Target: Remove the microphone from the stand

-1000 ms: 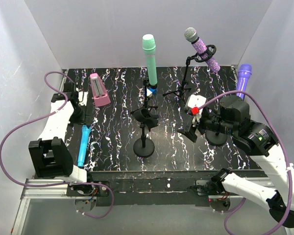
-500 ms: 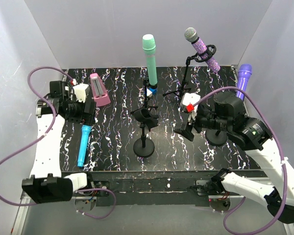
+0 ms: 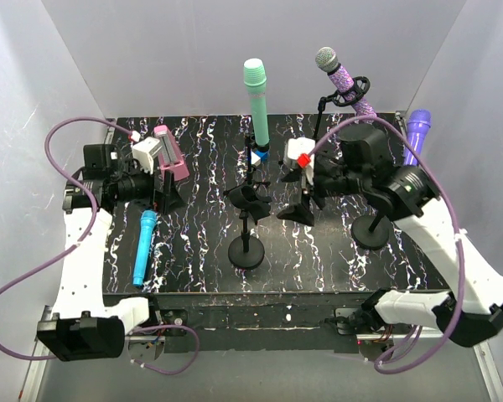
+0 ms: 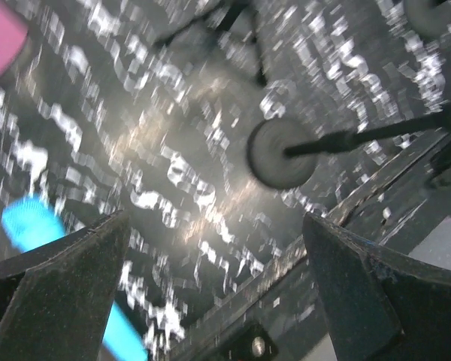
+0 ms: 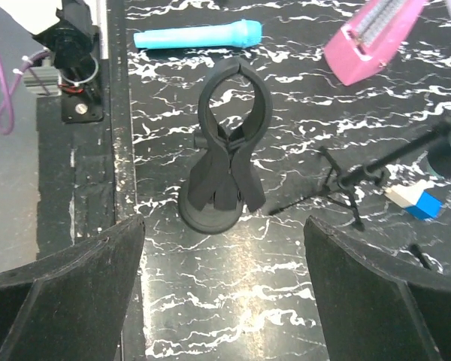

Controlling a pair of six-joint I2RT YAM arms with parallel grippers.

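Left gripper (image 3: 169, 191) and right gripper (image 3: 295, 193) gaped wide and empty, blue microphone (image 3: 142, 247) lay flat at lower left, clear of the stand (image 3: 247, 219) at center; right gripper hung near that stand, so a careless swing could topple it.

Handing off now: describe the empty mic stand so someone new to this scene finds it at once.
On the black marbled table, look to the middle, just nearer the arms than the tall green microphone on its stand. There you will find a short black stand on a round base. Alone among the stands, its ring-shaped clip holds no microphone.
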